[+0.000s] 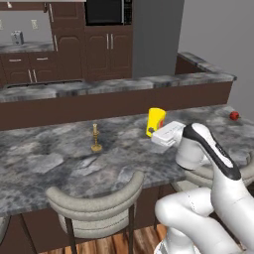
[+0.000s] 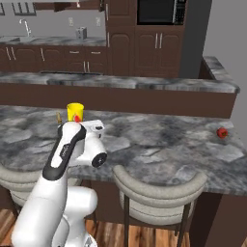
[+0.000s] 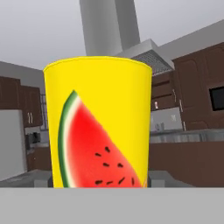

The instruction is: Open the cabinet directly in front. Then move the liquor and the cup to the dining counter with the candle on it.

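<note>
The yellow cup (image 1: 156, 120) with a watermelon picture leans slightly over the dining counter (image 1: 49, 163), and my gripper (image 1: 154, 130) reaches it from the right and is shut on it. In the hand view the cup (image 3: 98, 127) stands very close and hides my fingertips. From the right base view the cup (image 2: 75, 111) rises just behind my hand, with the gripper (image 2: 80, 121) at its base. The brass candle (image 1: 95, 138) stands on the same counter, left of the cup; its tip (image 2: 59, 117) peeks out beside my arm. The liquor and the cabinet are out of view.
A small red object (image 1: 234, 115) lies at the counter's far right end (image 2: 222, 132). Grey round-backed stools (image 1: 94, 201) (image 2: 159, 193) stand along the near edge. Behind runs a raised marbled ledge (image 1: 119, 85), then dark cupboards with a microwave (image 1: 108, 11).
</note>
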